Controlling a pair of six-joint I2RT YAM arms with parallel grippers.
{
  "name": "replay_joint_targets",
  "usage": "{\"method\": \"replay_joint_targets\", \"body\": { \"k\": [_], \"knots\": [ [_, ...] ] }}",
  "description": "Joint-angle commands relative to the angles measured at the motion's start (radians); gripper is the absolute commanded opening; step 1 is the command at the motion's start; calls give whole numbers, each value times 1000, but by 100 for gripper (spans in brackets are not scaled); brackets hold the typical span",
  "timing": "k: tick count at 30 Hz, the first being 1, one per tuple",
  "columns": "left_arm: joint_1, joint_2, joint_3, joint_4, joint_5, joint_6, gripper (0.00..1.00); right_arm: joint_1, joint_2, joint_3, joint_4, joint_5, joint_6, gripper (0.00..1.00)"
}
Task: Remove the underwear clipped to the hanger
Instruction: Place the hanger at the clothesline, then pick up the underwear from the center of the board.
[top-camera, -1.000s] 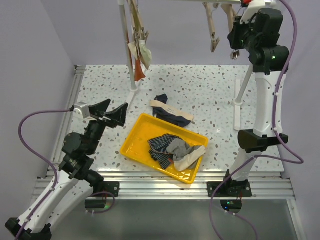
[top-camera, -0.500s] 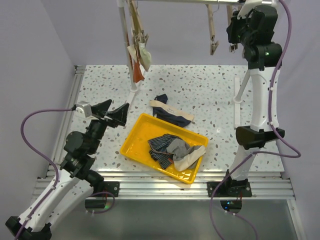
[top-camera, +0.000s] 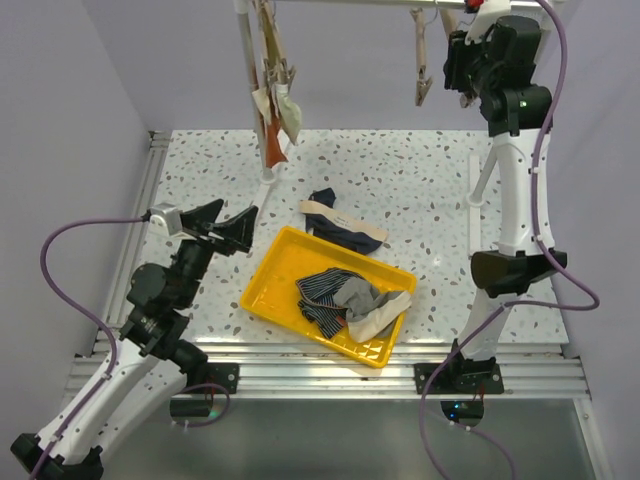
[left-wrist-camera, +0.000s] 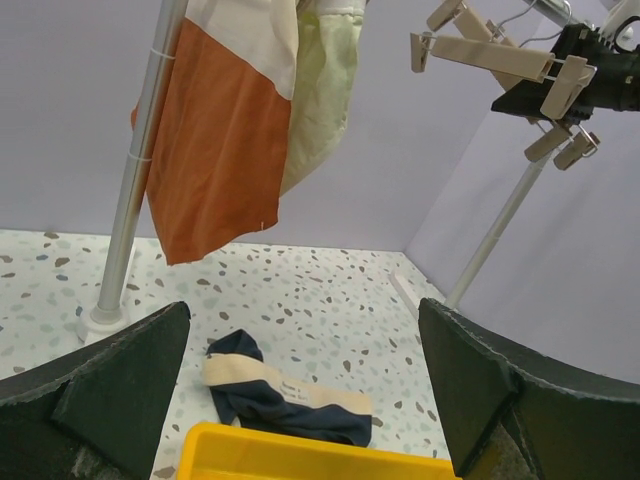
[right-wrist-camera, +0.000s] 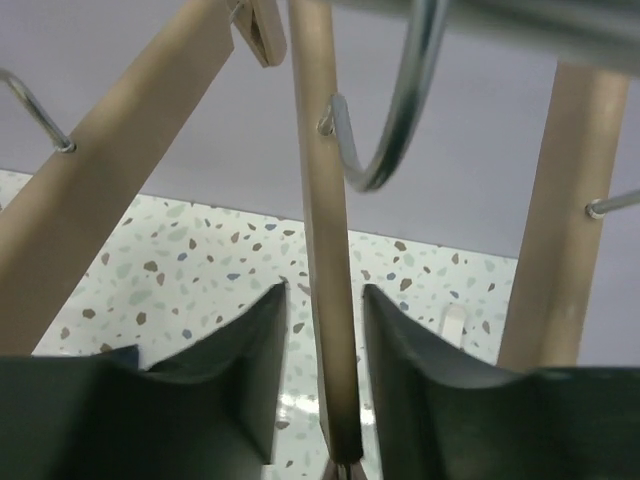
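On the left wooden hanger (top-camera: 270, 50), orange-red underwear (top-camera: 275, 145) (left-wrist-camera: 215, 150) and pale cream-green underwear (top-camera: 288, 110) (left-wrist-camera: 325, 90) hang clipped. Navy underwear (top-camera: 340, 225) (left-wrist-camera: 290, 400) with a cream waistband lies on the table. Striped navy underwear (top-camera: 322, 288) and grey-white underwear (top-camera: 375, 305) lie in the yellow tray (top-camera: 262, 285). My right gripper (top-camera: 462, 65) (right-wrist-camera: 322, 300) is high at the bare right hanger (top-camera: 425, 60). Its jaws are open, and one wooden hanger bar (right-wrist-camera: 325, 250) stands between them with a gap on each side. My left gripper (top-camera: 225, 225) (left-wrist-camera: 305, 340) is open and holds nothing, low at the tray's left.
The rack's white posts (top-camera: 250, 90) (top-camera: 490, 170) stand on the speckled table at back left and right. A metal hook (right-wrist-camera: 400, 110) and rail cross just above my right fingers. Purple walls close in on the left and back.
My right gripper has shifted left along the rail, close up to the bare hanger, and its jaws have parted. The left arm and the clothes have not moved.
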Motion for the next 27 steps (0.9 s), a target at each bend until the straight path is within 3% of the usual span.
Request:
{"method": "replay_joint_targets", "body": {
  "k": [1, 3, 5, 11, 19, 27],
  "knots": [
    [7, 16, 7, 26, 3, -12, 100, 2, -102, -47, 17, -7, -50, 48],
    [7, 20, 7, 33, 11, -17, 100, 2, -160, -100, 36, -7, -73, 58],
    [8, 30, 9, 38, 19, -20, 100, 2, -227, -166, 69, -7, -99, 74],
    [7, 71, 19, 17, 33, -31, 100, 2, -384, -343, 158, -7, -193, 99],
    [7, 187, 39, 30, 53, -89, 100, 2, -643, -671, 290, -112, -360, 99],
    [-35, 419, 199, -125, 41, 27, 100, -1, -924, -991, 404, -221, -471, 99]
  ]
}}
